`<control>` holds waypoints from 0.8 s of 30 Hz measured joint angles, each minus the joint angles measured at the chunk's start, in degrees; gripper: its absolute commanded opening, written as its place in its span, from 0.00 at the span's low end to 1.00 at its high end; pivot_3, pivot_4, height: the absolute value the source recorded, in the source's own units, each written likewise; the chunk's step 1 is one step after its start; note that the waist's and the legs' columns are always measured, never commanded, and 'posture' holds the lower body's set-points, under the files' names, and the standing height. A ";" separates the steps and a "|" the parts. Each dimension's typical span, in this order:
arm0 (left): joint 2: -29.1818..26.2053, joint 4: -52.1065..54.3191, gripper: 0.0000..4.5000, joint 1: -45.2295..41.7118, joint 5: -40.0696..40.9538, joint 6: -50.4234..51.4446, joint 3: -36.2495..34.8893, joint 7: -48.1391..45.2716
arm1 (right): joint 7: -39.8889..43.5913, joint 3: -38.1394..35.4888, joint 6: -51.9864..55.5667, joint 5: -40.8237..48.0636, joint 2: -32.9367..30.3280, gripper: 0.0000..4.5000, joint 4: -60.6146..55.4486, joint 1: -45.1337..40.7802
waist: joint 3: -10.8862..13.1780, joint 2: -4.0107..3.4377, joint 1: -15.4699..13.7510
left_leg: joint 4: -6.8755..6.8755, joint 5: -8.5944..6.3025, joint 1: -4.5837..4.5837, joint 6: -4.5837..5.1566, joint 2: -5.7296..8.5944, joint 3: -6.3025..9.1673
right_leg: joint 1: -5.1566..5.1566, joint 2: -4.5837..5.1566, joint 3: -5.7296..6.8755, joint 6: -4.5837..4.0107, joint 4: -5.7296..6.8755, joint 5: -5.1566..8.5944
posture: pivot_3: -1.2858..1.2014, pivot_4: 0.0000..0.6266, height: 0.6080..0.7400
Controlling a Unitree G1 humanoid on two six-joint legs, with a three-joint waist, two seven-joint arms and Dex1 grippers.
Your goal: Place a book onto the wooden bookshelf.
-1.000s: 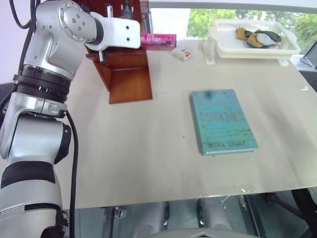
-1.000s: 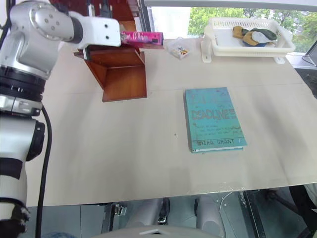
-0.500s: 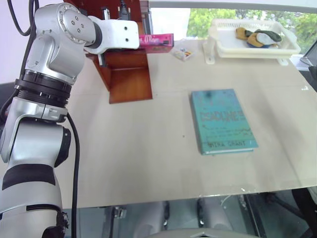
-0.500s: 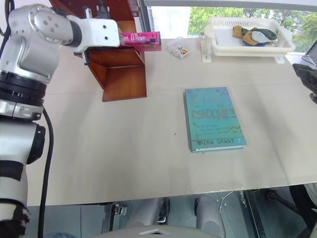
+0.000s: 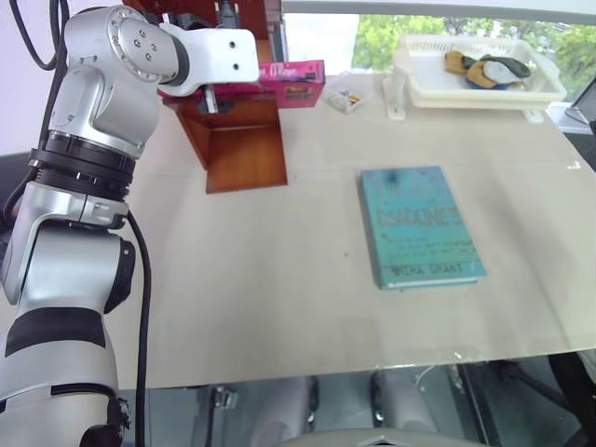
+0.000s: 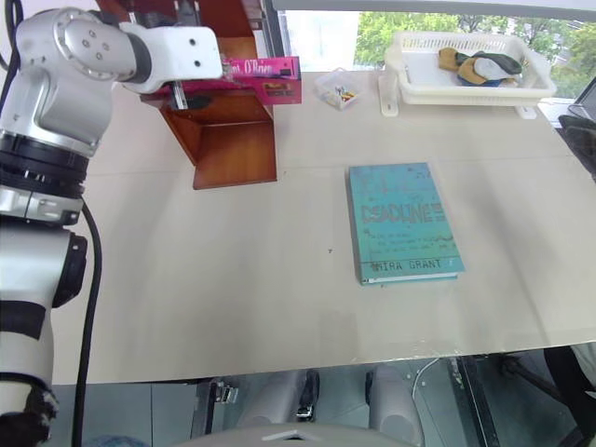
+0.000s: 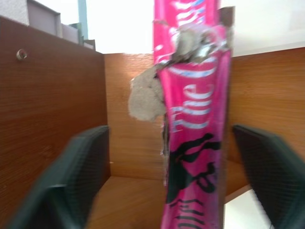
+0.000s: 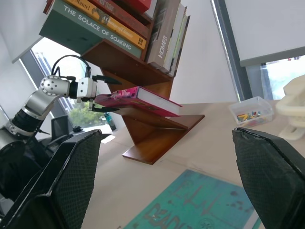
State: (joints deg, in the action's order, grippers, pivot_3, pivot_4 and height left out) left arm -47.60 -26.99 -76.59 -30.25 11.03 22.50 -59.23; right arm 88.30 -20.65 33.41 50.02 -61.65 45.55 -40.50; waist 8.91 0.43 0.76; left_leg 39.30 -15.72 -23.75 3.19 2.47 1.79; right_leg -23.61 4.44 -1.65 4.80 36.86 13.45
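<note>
You are looking at a pale beige surface [image 5: 279, 279] with a window and green trees behind its far edge. From left to right: one wooden bookshelf [image 5: 237, 140] stands at the far left, several books upright and slanted on its upper boards. The left gripper [image 7: 167, 191] reaches into it with its jaws spread wide, both fingers [image 7: 81, 176] clear of the book [image 5: 289, 82], the one pink book, which lies on a slanted shelf board, one end jutting out past the shelf's right side. Next comes one small clear box [image 5: 345, 99] of coloured bits, one teal book [image 5: 419, 226] flat mid-surface, then one white basket tray [image 5: 480, 79] at the far right. The right gripper [image 8: 162, 191] hangs over the surface, jaws spread, holding nothing.
</note>
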 measured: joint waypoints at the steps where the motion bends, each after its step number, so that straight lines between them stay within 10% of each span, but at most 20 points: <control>1: -0.06 -0.11 0.98 0.00 -0.01 -0.20 0.00 -0.01 | 0.00 0.00 -0.05 0.00 0.00 1.00 0.15 0.00 | 0.00 0.00 0.00 | 0.00 0.00 0.00 0.00 0.00 0.00 | -0.01 0.00 0.00 0.00 0.00 0.00 | 0.52 0.24 1.00; 13: -4.69 17.31 0.98 9.36 21.58 10.17 -17.50 -11.87 | 0.11 -2.18 -1.25 0.97 -1.05 1.00 -1.03 7.57 | -0.03 -0.05 0.03 | -0.01 0.00 0.01 -0.01 -0.04 -0.01 | -0.01 0.02 -0.03 -0.01 -0.01 0.00 | 0.52 0.24 1.00; 18: -9.72 31.20 0.98 27.71 33.22 26.23 -32.04 -15.05 | 0.15 -5.20 -2.32 0.62 -2.31 1.00 -2.42 18.48 | -0.07 -0.12 0.23 | 0.02 0.00 0.06 -0.01 -0.22 -0.08 | 0.00 -0.15 -0.09 -0.02 -0.03 0.00 | 0.52 0.24 1.00; 24: -2.38 45.54 0.98 58.20 44.02 38.18 -55.97 -13.14 | 0.56 -9.16 -10.19 -4.49 -3.90 1.00 2.32 29.00 | -0.04 -0.04 0.06 | -0.08 -0.06 0.73 0.03 -0.42 -0.18 | 0.57 -0.20 -0.16 -0.07 -0.07 -0.01 | 0.52 0.24 1.00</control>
State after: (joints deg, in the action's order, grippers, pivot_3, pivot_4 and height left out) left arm -49.98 18.55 -18.38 13.77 49.21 -33.47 -72.38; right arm 88.86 -29.81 23.23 45.53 -65.55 47.87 -11.50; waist 8.87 0.38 0.82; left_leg 39.23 -15.78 -23.02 3.22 2.06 1.60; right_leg -23.04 4.25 -1.81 4.73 36.79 13.43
